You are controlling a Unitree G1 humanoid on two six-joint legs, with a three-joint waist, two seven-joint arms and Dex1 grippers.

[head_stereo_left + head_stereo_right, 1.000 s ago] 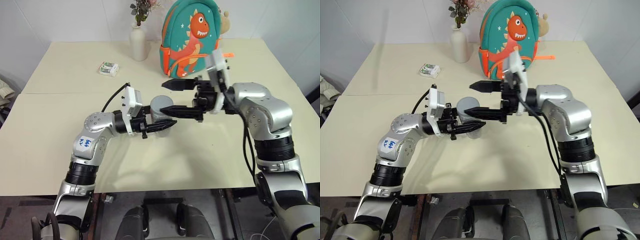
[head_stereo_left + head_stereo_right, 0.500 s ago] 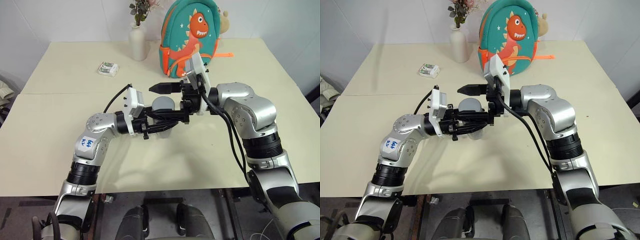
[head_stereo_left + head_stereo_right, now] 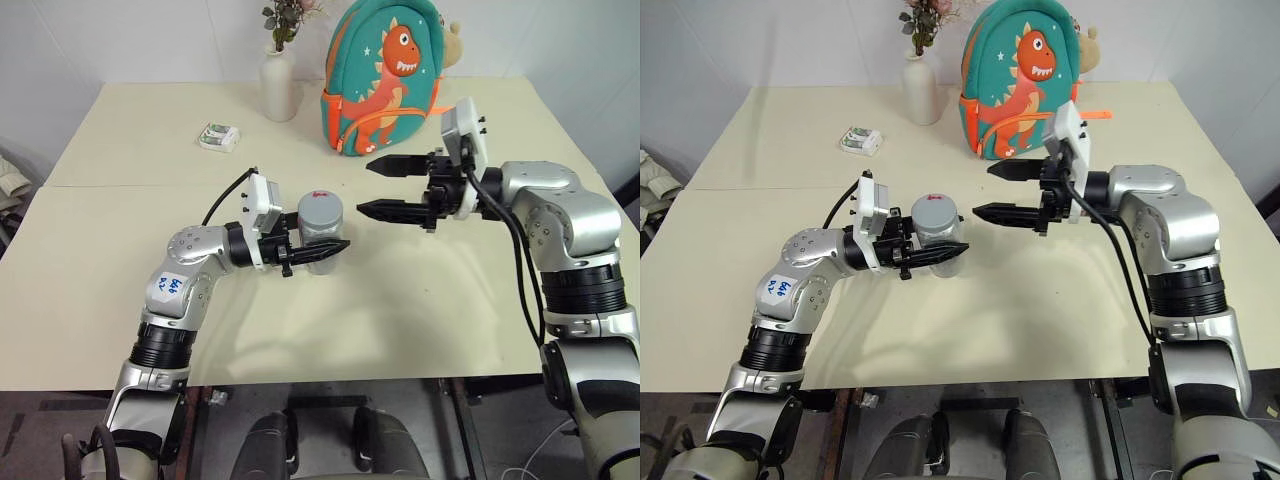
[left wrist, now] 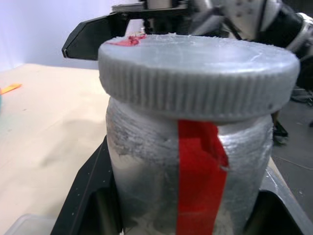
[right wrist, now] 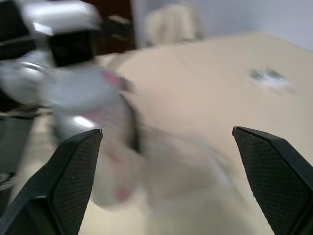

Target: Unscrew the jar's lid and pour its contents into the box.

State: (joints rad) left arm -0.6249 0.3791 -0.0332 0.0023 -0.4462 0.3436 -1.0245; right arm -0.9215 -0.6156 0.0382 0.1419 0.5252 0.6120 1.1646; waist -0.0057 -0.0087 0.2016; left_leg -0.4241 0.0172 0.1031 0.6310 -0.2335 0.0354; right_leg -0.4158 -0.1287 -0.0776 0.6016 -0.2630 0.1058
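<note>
So we've got the left gripper clamped on the small silvery red-striped jar, held upright above the tabletop so our wide-open right gripper can reach its ridged grey lid.

**Even light, one blurred view**

We see bright, diffuse light on the table, with soft shadows beneath both arms. Head views look sharp and free of glare. The jar is crisp close up, while the right wrist view smears heavily behind its dark fingers.
</note>
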